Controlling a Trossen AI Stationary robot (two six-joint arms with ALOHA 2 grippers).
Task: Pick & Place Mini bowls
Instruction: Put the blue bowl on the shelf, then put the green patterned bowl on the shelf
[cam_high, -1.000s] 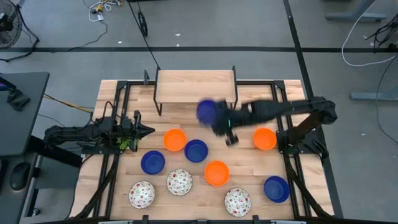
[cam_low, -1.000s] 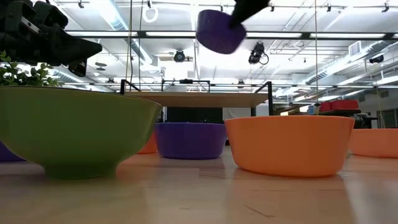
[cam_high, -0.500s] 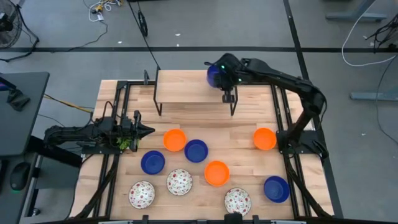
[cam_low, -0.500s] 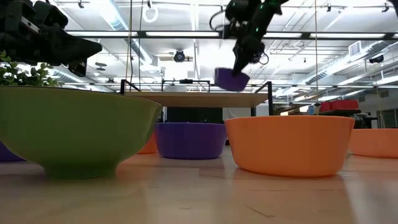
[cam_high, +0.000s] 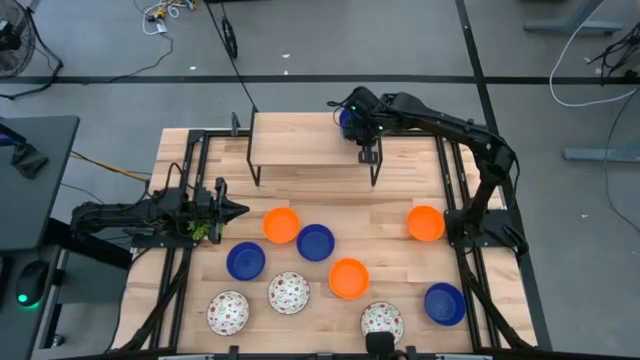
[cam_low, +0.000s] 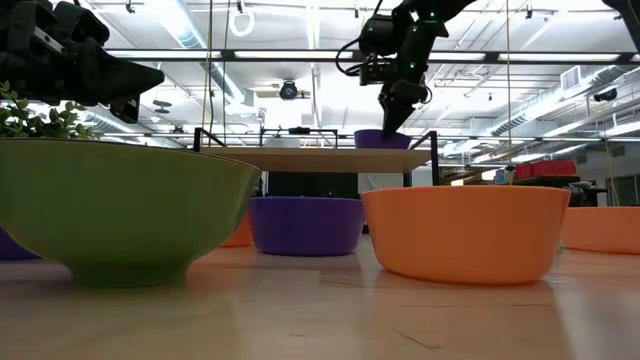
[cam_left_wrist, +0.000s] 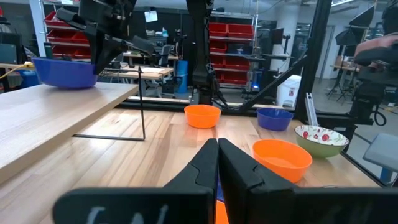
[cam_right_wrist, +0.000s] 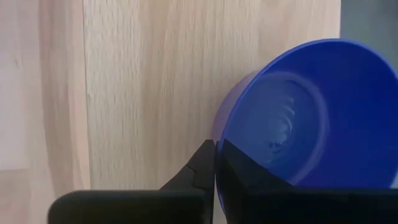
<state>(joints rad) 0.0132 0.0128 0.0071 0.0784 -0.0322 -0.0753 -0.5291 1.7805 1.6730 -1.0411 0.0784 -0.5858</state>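
Lowered since a second ago: blue bowl (cam_high: 346, 119) now down on raised shelf (cam_high: 300, 135), right gripper (cam_high: 358, 122) pinched on its rim. Left gripper (cam_high: 228, 209) parked, fingers together, holding nothing. By judgement, early days: nine mini bowls (cam_high: 348, 278) left on table (cam_high: 395, 260), one almost placed.

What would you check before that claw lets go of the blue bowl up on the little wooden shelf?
1. Right claw pinching the blue bowl rim: ok.
2. Bowl sits on the wooden shelf: ok in the low view.
3. Bowl fully on the board, not overhanging the edge: cannot tell.
4. Bowl upright: ok.
5. Left claw out of the way, near the plant: ok.
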